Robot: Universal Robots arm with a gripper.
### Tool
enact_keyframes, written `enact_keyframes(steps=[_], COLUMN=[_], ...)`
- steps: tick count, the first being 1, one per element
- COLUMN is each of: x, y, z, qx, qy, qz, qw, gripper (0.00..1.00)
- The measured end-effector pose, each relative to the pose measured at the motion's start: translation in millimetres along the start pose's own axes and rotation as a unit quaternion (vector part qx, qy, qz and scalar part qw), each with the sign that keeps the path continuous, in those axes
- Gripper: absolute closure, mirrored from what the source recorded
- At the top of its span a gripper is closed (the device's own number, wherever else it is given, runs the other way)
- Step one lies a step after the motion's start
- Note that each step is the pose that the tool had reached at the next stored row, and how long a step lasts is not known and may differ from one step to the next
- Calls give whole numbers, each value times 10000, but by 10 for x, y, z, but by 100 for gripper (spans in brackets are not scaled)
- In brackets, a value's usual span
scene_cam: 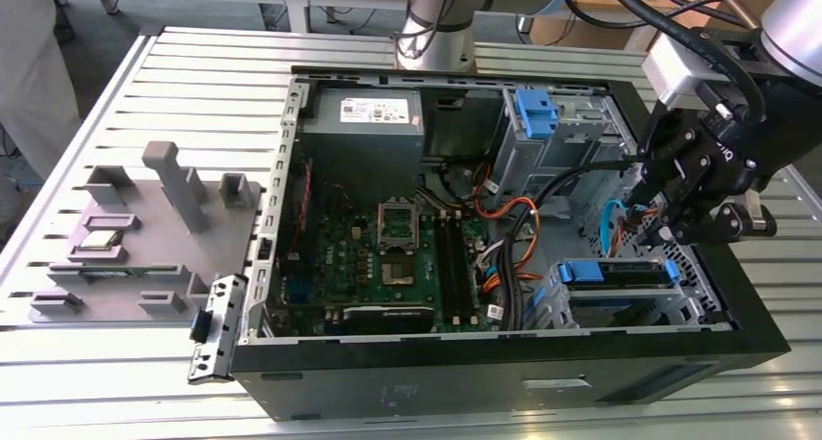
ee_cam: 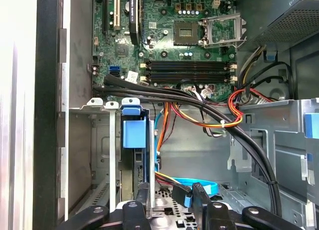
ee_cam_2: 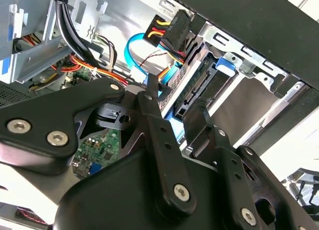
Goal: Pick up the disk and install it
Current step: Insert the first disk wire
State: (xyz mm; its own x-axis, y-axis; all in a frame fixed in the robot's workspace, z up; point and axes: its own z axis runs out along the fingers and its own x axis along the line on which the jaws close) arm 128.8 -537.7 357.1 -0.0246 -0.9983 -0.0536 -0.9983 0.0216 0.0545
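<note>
The disk (scene_cam: 617, 271) sits in the lower drive cage at the front corner of the open computer case, on the exterior view's right, its blue carrier frame facing up. The first wrist view shows the disk (ee_cam: 134, 132) edge-on in its slot under the blue tab. In the second wrist view the disk's (ee_cam_2: 199, 88) connector edge lies bare inside the blue frame, with a power plug (ee_cam_2: 174, 30) and a light blue data cable beside it. My gripper (scene_cam: 665, 240) hovers just above and behind the cage. Its gripper (ee_cam_2: 173, 98) fingers stand apart, open, holding nothing.
The green motherboard (scene_cam: 398, 252) fills the case floor, with a grey power supply (scene_cam: 366, 117) at the back. A lone blue bracket (scene_cam: 533, 113) sits in the upper bay. Cable bundles (ee_cam: 214, 115) cross beside the cage. A grey fixture (scene_cam: 141, 228) with small parts lies outside the case.
</note>
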Motion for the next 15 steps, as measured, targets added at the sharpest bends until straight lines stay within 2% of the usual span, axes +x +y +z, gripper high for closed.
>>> enact_keyframes(steps=[3, 4, 5, 7, 8, 10, 15], x=[0, 0, 0, 0, 0, 0, 0], y=[0, 0, 0, 0, 0, 0, 0], z=[0, 0, 0, 0, 0, 0, 0], qx=[0, 0, 0, 0, 0, 0, 0], qy=[0, 0, 1, 1, 1, 1, 2], qz=[0, 0, 0, 0, 0, 0, 0], qw=[10000, 10000, 10000, 10000, 10000, 10000, 10000], gripper=[54, 60, 60, 73, 73, 84, 84])
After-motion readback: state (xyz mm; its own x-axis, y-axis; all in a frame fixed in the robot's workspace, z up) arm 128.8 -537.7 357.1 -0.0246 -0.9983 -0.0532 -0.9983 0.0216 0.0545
